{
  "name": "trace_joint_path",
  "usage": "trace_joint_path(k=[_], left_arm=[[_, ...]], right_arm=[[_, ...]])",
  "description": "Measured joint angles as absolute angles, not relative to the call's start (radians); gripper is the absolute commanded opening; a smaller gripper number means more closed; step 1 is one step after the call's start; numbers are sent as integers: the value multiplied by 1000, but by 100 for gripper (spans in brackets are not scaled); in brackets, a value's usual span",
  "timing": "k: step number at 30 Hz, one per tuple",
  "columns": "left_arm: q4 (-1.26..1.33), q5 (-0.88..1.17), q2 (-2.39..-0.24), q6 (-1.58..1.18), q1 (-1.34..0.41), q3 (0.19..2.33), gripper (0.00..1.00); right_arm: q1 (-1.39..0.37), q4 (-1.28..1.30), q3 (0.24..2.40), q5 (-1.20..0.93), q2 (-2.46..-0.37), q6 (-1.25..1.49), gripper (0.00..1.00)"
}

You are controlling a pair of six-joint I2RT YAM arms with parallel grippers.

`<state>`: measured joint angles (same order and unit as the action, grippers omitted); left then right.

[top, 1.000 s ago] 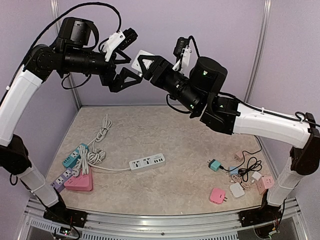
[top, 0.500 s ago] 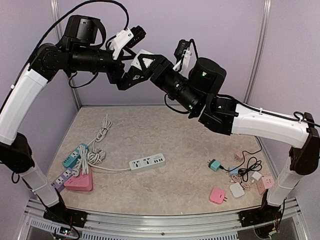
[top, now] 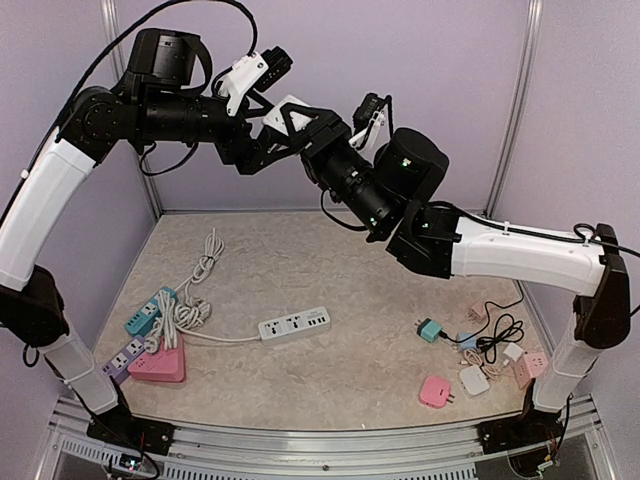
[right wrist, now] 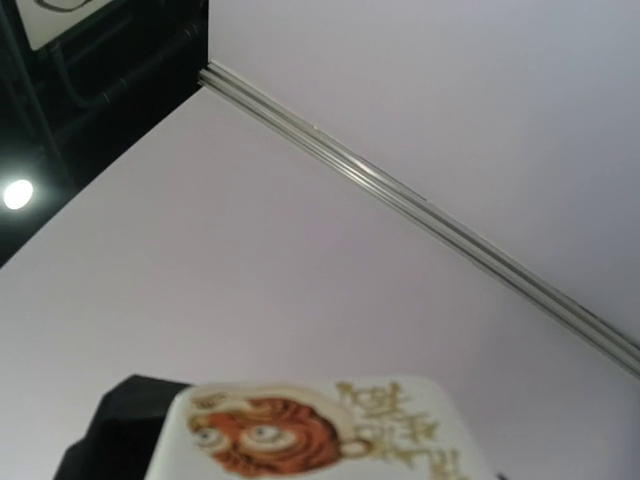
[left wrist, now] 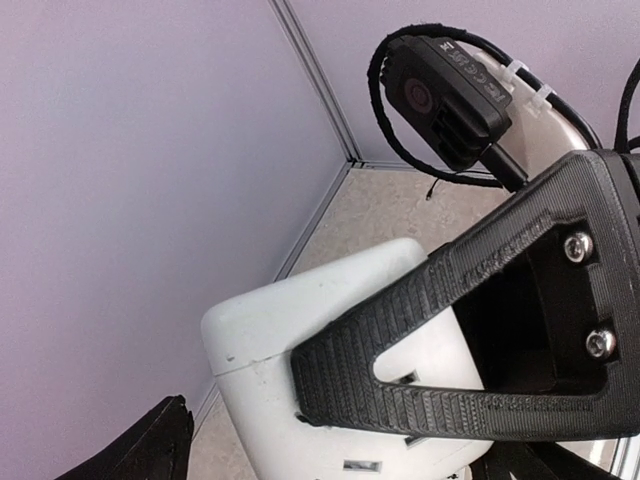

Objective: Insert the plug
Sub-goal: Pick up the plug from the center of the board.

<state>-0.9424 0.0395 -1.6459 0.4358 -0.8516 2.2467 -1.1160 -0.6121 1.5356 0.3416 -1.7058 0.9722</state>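
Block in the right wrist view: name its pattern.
The block is white with an orange cartoon face and gold lettering, clearest in the right wrist view.

Bright, even light falls from above in the top view, and the desk (top: 300, 270) carries only faint, soft shadows. Wide-angle bending curves the posts (top: 524, 80) near the edges. The black arm housings (top: 160, 60) go nearly featureless in their darkest parts. The left wrist view is evenly lit and mostly sharp: the plug (left wrist: 250, 330) stays white without blowing out, and two screws (left wrist: 578, 247) catch small glints. The right wrist view is softer, and the print on the plug at its bottom edge is blurred from closeness. A round lamp (right wrist: 17, 193) burns out to white in the dark upper-left corner, while the wall (right wrist: 400, 150) shades gently from pale to grey-lilac.
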Motion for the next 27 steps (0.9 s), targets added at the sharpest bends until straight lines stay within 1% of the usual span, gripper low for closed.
trace_joint_path(k=[1,3,10,11,12,13,14,16,17,18,19,20,21,22,23,27], left_arm=[[-942,38,-1646,435,-852,2247,86],[-942,37,-1646,433,-854,2247,73],[-951,30,-1646,455,-858,2244,7],[-968,28,-1640,438,-853,2240,6],[-957,6,-1633,434,-841,2242,7],[-961,30,-1629,449,-835,2241,9],[-966,20,-1629,455,-838,2239,14],[-965,20,-1629,464,-838,2236,33],[-966,19,-1629,475,-835,2233,45],[-967,15,-1629,479,-832,2231,58],[-964,7,-1629,478,-828,2231,69],[-961,3,-1628,487,-821,2231,79],[-957,-5,-1626,487,-813,2231,86],[-955,-7,-1625,492,-805,2231,90],[-953,-13,-1623,493,-800,2230,91],[-951,-10,-1617,500,-794,2228,93]], right_arm=[[-1116,-613,1536,342,-1706,979,0],[-1116,-612,1539,344,-1709,991,0],[-1105,-597,1562,365,-1724,1016,0],[-1100,-602,1561,375,-1723,1011,0],[-1096,-606,1562,381,-1722,1011,0],[-1096,-602,1568,376,-1723,1010,0],[-1097,-596,1569,377,-1723,1011,0],[-1097,-591,1569,378,-1723,1010,0],[-1097,-586,1569,378,-1723,1011,0],[-1097,-579,1569,379,-1723,1011,0],[-1097,-574,1568,379,-1723,1010,0],[-1098,-572,1567,379,-1723,1010,0],[-1099,-570,1565,379,-1722,1008,0],[-1100,-569,1563,378,-1722,1006,0],[-1101,-567,1561,379,-1721,1003,0],[-1106,-566,1557,380,-1718,989,0]])
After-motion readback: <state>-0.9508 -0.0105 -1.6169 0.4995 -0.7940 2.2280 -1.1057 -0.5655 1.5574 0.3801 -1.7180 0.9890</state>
